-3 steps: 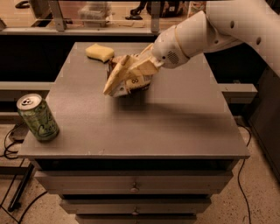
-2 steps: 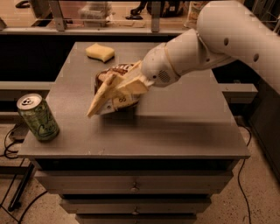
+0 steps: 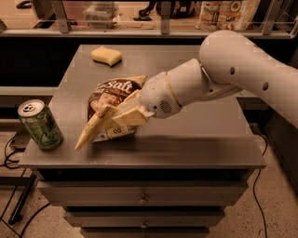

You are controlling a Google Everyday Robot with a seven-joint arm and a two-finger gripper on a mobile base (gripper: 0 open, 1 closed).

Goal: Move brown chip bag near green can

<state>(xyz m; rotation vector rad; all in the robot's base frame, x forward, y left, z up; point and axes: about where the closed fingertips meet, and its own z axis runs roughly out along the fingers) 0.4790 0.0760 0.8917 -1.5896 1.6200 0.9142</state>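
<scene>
The brown chip bag (image 3: 117, 93), dark brown with white script lettering, is in my gripper (image 3: 95, 124) over the front left part of the grey table (image 3: 195, 139). The tan fingers (image 3: 88, 135) are opening around the bag's lower half, with one long finger pointing down toward the left front. The bag's pale bottom edge is at or just above the tabletop. The green can (image 3: 40, 124), with a silver top, stands upright at the table's front left corner, a short gap left of the bag and gripper.
A small yellow sponge (image 3: 106, 55) lies at the back left of the table. Drawers (image 3: 142, 200) run below the front edge. A rail and shelf with packaged goods (image 3: 223, 14) stand behind. Cables (image 3: 9, 153) lie on the floor at left.
My gripper has carried the brown chip bag from the table's middle back toward the front left, much closer to the green can. The can and sponge have not moved.
</scene>
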